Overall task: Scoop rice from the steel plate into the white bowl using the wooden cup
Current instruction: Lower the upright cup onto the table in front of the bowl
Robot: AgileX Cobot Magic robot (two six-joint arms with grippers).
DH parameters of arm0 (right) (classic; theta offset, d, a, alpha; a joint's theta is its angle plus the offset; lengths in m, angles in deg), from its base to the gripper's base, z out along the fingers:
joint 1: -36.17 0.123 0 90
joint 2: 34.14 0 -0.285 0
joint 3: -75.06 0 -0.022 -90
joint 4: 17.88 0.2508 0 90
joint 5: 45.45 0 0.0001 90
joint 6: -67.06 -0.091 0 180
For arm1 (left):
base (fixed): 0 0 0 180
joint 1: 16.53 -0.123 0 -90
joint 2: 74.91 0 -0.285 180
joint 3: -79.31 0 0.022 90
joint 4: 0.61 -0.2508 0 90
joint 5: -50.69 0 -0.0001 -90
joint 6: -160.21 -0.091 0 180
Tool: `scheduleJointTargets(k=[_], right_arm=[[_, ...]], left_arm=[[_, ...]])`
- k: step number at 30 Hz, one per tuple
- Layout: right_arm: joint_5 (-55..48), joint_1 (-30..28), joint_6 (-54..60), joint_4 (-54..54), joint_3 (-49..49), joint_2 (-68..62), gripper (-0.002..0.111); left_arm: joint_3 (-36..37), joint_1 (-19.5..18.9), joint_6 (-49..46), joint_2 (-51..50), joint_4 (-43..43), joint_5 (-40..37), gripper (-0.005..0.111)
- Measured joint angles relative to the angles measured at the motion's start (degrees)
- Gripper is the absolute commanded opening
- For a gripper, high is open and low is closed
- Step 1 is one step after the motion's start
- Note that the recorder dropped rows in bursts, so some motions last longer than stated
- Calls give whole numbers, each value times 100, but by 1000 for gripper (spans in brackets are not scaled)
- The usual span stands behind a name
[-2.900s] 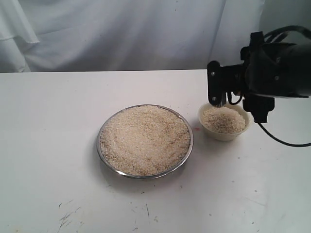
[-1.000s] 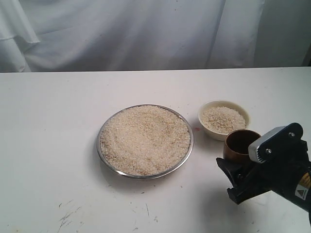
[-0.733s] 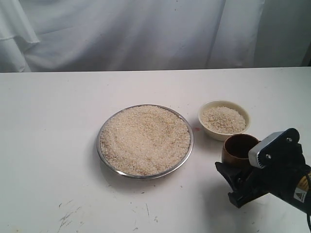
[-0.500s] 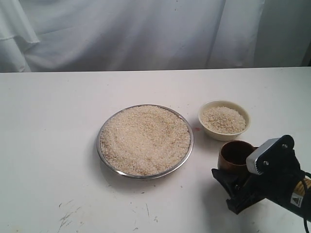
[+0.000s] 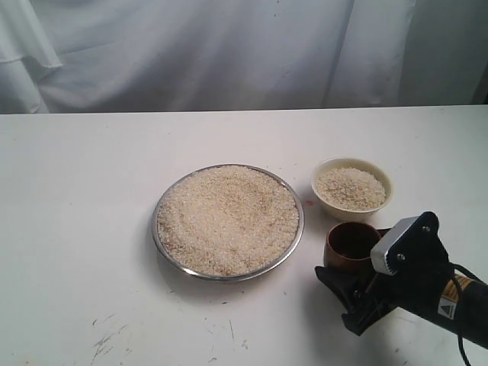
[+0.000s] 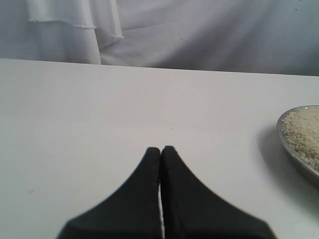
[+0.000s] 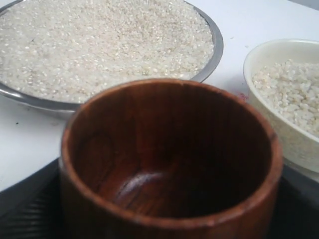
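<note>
We see the right tool [image 5: 354,263] part open around the wooden cup [image 5: 351,242], one jaw on either side of it. In the right wrist view the dark fingers [image 7: 27,204] show only as blurred corners beside the cup [image 7: 169,159], whose bare grained inside faces us. The cup's base is hidden behind the tool, so we cannot tell whether it touches the bench [image 5: 76,191].

In the exterior view the cup is upright at 6 o'clock of the white bowl [image 5: 347,213], just beside it, and at 4 o'clock of the steel plate [image 5: 155,229]. Rice [image 5: 227,217] fills the plate and lies in the bowl. The right arm is cut off at the frame's 4 o'clock corner.

The left tool [image 6: 161,154] has its jaws pressed together, holding nothing; only a sliver of the plate [image 6: 294,159] shows there.
</note>
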Motion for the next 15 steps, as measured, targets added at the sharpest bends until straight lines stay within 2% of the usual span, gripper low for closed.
scheduleJointTargets(k=[15], right_arm=[[91,-22,94,-144,130,-258,0]], left_arm=[[0,0,0,0,0,0,0]])
